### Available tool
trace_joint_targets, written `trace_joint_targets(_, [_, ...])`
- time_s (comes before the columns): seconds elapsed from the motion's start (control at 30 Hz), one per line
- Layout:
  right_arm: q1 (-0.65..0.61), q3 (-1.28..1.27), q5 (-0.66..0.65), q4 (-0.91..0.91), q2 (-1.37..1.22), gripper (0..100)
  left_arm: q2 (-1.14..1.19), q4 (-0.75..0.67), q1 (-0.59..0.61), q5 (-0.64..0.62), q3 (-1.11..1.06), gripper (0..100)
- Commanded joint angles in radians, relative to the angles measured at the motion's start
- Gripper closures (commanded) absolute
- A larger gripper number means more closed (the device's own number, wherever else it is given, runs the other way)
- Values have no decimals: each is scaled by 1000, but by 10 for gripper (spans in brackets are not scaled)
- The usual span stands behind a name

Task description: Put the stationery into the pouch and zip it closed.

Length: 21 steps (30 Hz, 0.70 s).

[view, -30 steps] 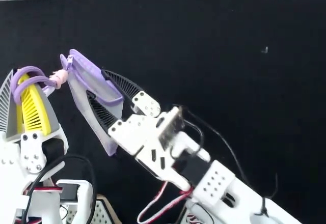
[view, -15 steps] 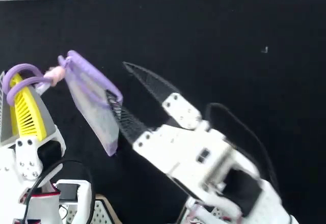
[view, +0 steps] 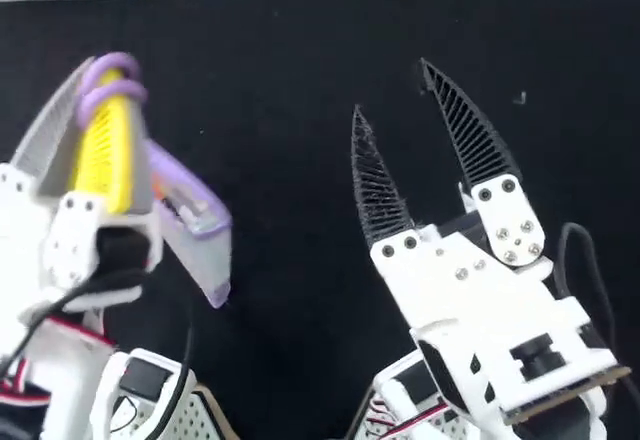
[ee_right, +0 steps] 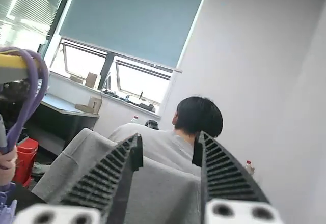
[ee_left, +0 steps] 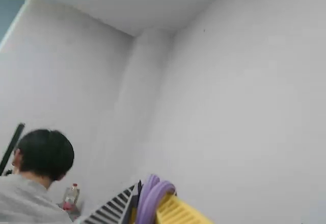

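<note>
The lilac pouch (view: 192, 228) hangs tilted in the air over the table's left side, held by its purple strap (view: 108, 72). My left gripper (view: 105, 68), with one yellow and one grey finger, is shut on that strap, which wraps around the finger ends. The left wrist view shows the strap (ee_left: 152, 199) looped between the yellow finger (ee_left: 179, 215) and the ribbed grey one. My right gripper (view: 392, 90) stands open to the pouch's right, apart from it, its black fingers (view: 375, 185) pointing away from the arm bases. The right wrist view has these fingers (ee_right: 116, 170) spread, with the strap (ee_right: 31, 89) off to one side.
A black cloth covers the table (view: 320, 50). Both white arm bases and their cables (view: 575, 260) crowd the near edge. Grey fabric runs along most of the far edge.
My right gripper let go of the pouch, swung right and stands open and raised. The left arm lifted and turned, carrying the pouch by its strap.
</note>
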<state>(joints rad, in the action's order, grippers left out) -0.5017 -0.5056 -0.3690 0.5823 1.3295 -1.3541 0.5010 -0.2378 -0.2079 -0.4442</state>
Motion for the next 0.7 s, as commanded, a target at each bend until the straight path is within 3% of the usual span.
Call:
trace_joint_targets(0.0, [32, 38, -8, 6, -12, 828, 161, 210, -97, -11, 309, 971])
trace_joint_targets(0.2, [41, 76, 57, 6, -58, 828, 259, 526, -111, -11, 621, 971])
trace_joint_targets(0.33, [106, 162, 97, 32, -168, 828, 307, 649, -111, -6, 765, 970])
trace_joint_targets(0.5, [222, 328, 126, 133, -351, 828, 387, 729, -143, -6, 858, 970])
trace_joint_targets(0.67, [339, 530, 126, 267, -532, 828, 500, 690, -348, -3, 874, 970])
